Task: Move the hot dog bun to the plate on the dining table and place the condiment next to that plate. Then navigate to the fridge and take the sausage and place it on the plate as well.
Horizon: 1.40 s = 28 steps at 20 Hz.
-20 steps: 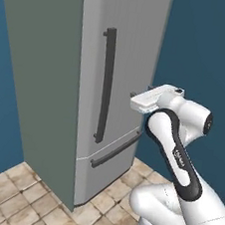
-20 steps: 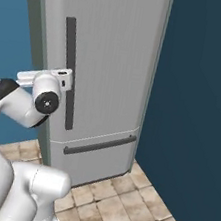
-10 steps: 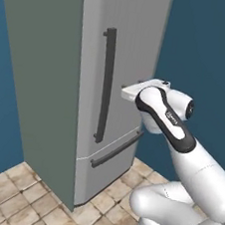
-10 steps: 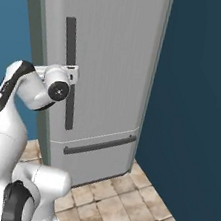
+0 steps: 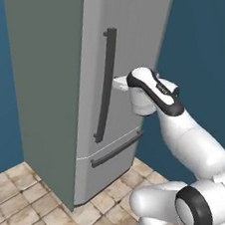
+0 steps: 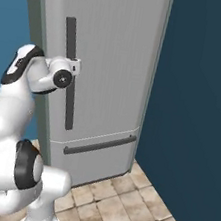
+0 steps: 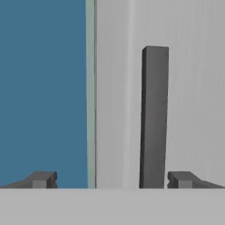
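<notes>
Claw (image 7: 112,179), spread wide and grasping nothing, faces the closed fridge (image 5: 130,31); its upright door handle (image 7: 154,118) stands just ahead, nearer the right fingertip (image 7: 181,179). Sausage presumably waits inside, unseen.

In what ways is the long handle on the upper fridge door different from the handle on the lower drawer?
The upper door handle stands vertical, while the drawer handle lies horizontal. The upper door handle looks thicker and darker; the drawer handle is a thinner, greyer bar. The open gripper has its fingertips on either side of the upper door handle; nothing is near the drawer handle. Both are bars on the closed grey fridge.
</notes>
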Available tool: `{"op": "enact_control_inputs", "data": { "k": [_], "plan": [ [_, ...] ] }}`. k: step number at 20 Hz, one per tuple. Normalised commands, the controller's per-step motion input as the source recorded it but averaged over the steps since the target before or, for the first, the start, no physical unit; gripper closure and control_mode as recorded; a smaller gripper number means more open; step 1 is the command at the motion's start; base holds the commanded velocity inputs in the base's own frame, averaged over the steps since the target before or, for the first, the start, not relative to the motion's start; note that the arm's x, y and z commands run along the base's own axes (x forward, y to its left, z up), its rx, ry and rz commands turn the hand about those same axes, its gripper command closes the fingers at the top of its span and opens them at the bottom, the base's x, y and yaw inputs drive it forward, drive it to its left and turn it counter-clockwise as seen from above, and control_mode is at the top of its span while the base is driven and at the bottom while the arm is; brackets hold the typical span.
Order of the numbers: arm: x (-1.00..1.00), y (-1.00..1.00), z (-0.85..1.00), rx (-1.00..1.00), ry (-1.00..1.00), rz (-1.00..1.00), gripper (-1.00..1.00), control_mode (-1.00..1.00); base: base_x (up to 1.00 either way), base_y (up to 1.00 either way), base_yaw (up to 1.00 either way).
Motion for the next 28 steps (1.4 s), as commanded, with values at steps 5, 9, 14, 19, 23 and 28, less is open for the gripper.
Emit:
{"op": "enact_control_inputs", "data": {
  "k": [5, 9, 14, 19, 23, 28],
  "plan": [
    [0.51, -0.01, -0.2, 0.0, -0.04, 0.06, -1.0, -1.0, 0.0, 0.0, 0.0],
    [0.58, 0.0, -0.32, 0.0, -0.02, 0.07, -1.0, -1.0, 0.0, 0.0, 0.0],
    [0.6, 0.0, -0.27, 0.01, -0.04, 0.08, -1.0, -1.0, 0.0, 0.0, 0.0],
    [0.55, 0.04, -0.32, 0.0, -0.04, 0.04, -1.0, -1.0, 0.0, 0.0, 0.0],
    [0.37, 0.23, -0.27, 0.0, -0.1, 0.02, -1.0, -1.0, 0.0, 0.0, 0.0],
    [0.37, 0.33, -0.1, 0.0, -0.08, 0.0, -1.0, -1.0, 0.0, 0.0, 0.0]
  ]
}}
